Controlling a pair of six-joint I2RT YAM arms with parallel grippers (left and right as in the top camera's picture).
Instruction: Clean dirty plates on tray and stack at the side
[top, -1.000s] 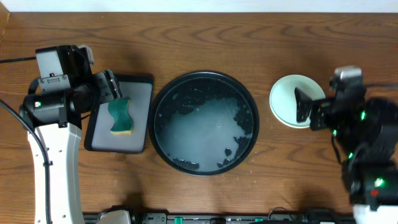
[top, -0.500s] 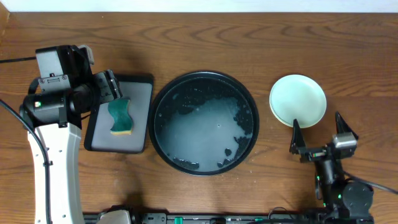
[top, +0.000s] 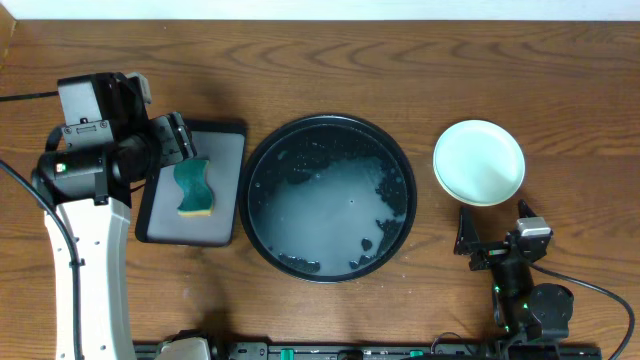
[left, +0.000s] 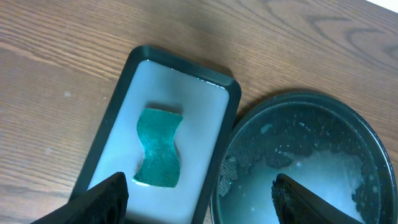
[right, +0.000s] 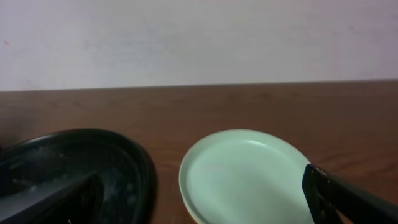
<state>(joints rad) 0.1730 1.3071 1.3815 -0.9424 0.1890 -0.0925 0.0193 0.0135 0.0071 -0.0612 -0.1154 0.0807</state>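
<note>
Since the left gripper (left: 202, 198) hangs wide open and empty over the green sponge (top: 194, 188) in the small grey tray (top: 228, 150), it still has to move down; the round black tray (top: 246, 190) at centre holds only foamy water, no plate; a single mint plate sits just right of it; the right gripper (top: 494, 238), spread wide and empty near the plate, should lift clear without nudging it.

Overhead: straight down, whole table (top: 320, 60). Left wrist: close, downward — grey tray (left: 186, 106), round tray's (left: 311, 95) left. Right wrist: low, facing far — plate (right: 249, 168), same tray.
</note>
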